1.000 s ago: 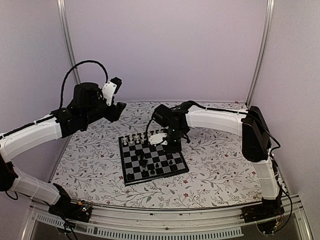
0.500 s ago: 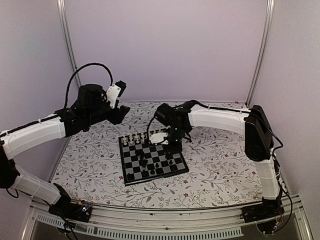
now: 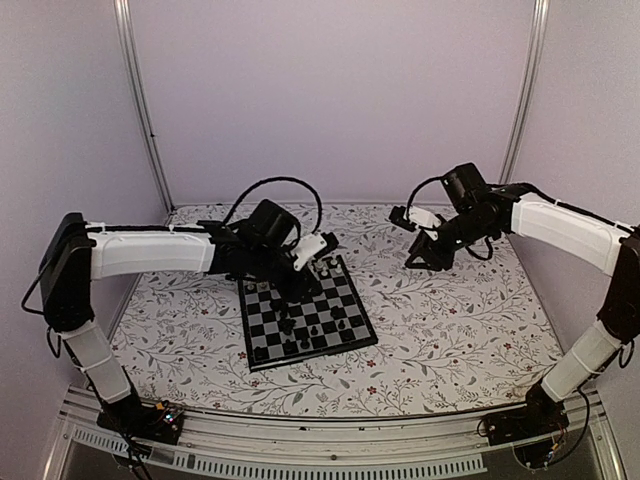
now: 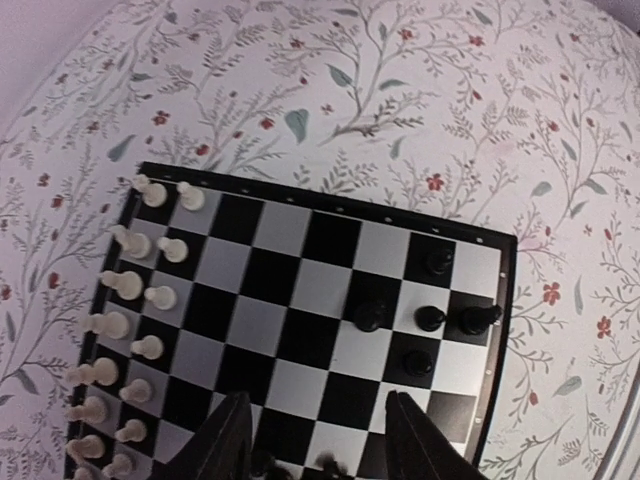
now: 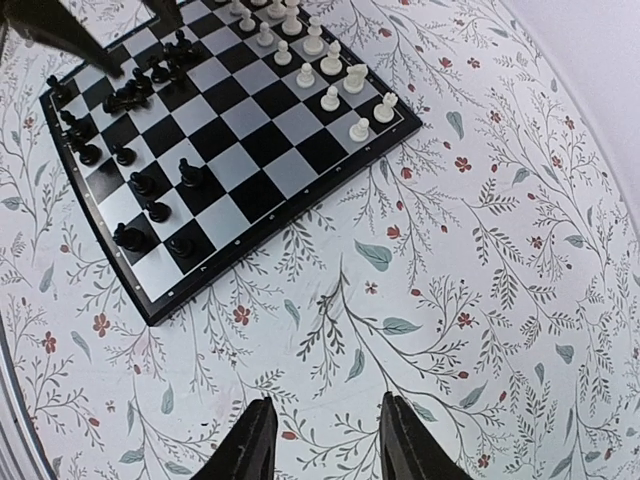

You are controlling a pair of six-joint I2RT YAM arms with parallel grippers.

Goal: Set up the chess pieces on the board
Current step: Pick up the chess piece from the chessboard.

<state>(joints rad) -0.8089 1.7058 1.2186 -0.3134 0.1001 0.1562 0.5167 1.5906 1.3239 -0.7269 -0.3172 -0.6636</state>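
Left gripper (image 4: 315, 396), jaws parted and empty, hangs over clustered near-side small black chess figures (image 4: 369, 316) on the black-and-grey checkered board (image 4: 330, 207) (right gripper (image 5: 327, 400) likewise parted, empty); descending may topple neighbours.

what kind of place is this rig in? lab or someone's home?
Probably a lab robot cell, not a home: plain walls framed by aluminium posts, left arm and right arm bolted to a rail, floral tabletop holding a small chessboard.

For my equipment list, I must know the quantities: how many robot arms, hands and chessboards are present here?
Arms: 2 (left arm, right arm)
Hands: 2 (left hand, right hand)
Chessboard: 1
Total: 5
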